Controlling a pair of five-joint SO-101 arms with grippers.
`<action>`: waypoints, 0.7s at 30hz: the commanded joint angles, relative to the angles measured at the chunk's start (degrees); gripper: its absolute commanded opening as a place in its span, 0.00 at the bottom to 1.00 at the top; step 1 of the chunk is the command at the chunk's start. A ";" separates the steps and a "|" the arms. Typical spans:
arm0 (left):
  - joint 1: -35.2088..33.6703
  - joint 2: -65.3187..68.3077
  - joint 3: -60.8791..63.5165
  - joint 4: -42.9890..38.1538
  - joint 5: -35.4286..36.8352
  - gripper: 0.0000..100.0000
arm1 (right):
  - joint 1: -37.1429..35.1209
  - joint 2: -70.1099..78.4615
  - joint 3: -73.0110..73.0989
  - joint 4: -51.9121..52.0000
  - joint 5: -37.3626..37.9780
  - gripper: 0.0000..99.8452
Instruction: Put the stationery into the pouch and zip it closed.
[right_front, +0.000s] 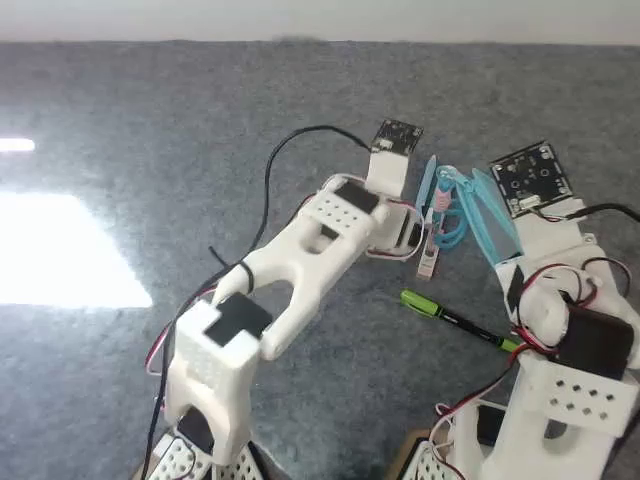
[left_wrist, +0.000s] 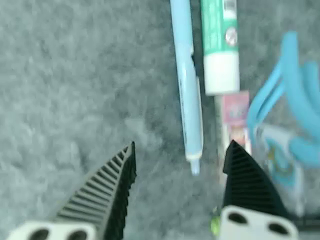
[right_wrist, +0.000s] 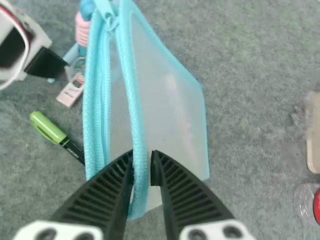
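Observation:
A translucent light-blue pouch (right_wrist: 160, 100) stands on edge with its zipper open, and my right gripper (right_wrist: 142, 165) is shut on its rim. In the high view the pouch (right_front: 488, 212) is just left of that arm. My left gripper (left_wrist: 180, 160) hangs open over the carpet, its fingertips either side of the tip of a light-blue pen (left_wrist: 187, 90). Beside the pen lie a green-and-white glue stick (left_wrist: 220, 45) and a pink flat item (left_wrist: 235, 112). A green marker (right_front: 455, 318) lies on the carpet between the arms, apart from both grippers.
Grey carpet (right_front: 150, 130) covers the table, with free room to the left and back. A bright glare patch (right_front: 60, 250) lies at the left. A beige object (right_wrist: 314, 132) and a red one (right_wrist: 316, 205) sit beyond the pouch.

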 joint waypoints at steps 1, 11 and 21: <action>0.53 3.43 -10.33 2.99 0.97 0.28 | 2.68 0.57 -3.08 0.13 2.64 0.01; 0.53 22.95 -38.11 18.55 0.79 0.22 | 2.59 0.57 -3.16 0.40 3.25 0.01; 0.62 44.13 -74.86 41.41 -3.08 0.11 | -0.75 0.40 -3.52 2.95 3.16 0.01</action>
